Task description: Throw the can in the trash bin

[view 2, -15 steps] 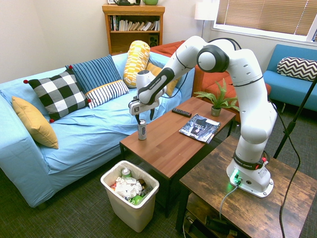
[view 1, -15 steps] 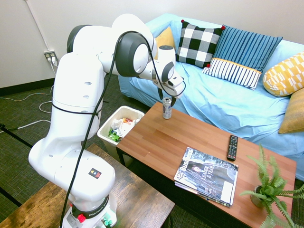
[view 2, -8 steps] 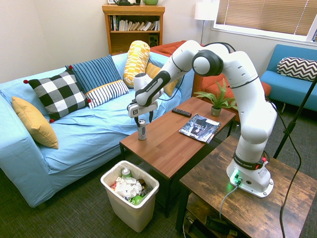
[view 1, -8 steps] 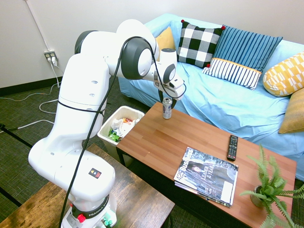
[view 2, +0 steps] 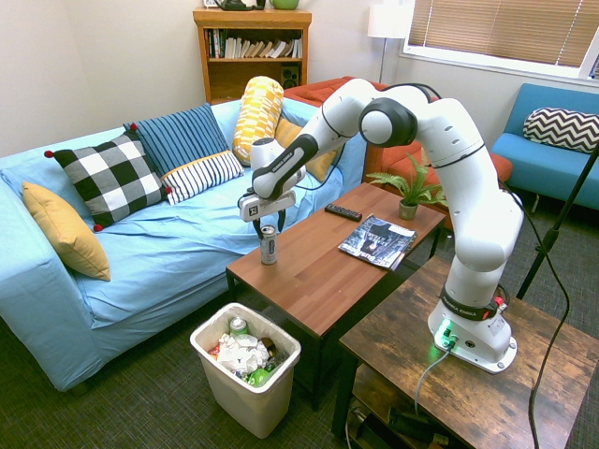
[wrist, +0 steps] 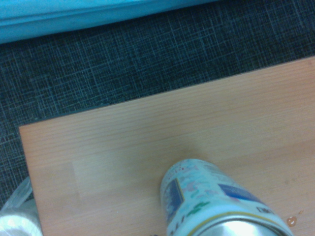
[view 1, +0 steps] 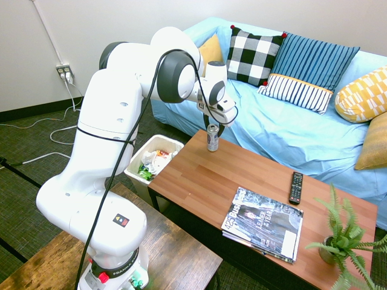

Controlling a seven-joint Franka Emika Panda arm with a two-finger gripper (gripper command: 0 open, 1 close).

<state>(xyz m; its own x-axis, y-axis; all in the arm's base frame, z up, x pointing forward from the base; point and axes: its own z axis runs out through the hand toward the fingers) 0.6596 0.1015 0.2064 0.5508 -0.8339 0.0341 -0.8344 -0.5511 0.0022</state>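
The can (view 1: 212,140) stands upright on the near-left corner of the wooden coffee table (view 1: 254,181), slim and silver with bluish markings. My gripper (view 1: 213,125) hangs straight above it, open, its fingers reaching down on either side of the can's top. From the other side, the gripper (view 2: 269,223) sits just over the can (view 2: 269,246). The wrist view has the can (wrist: 211,201) close up, seen from above on the table (wrist: 123,147). The trash bin (view 1: 134,162), cream-white and holding crumpled paper and green scraps, stands on the floor beside that table corner, also visible as the trash bin (view 2: 253,398).
A magazine (view 1: 263,222), a black remote (view 1: 295,187) and a potted fern (view 1: 341,238) lie further along the table. The blue sofa (view 1: 284,130) with cushions runs behind it. A dark wooden table (view 2: 449,374) holds the arm's base.
The arm's elbow has swung slightly towards the sofa, and the gripper has settled a little lower around the can's top. The can has not moved.
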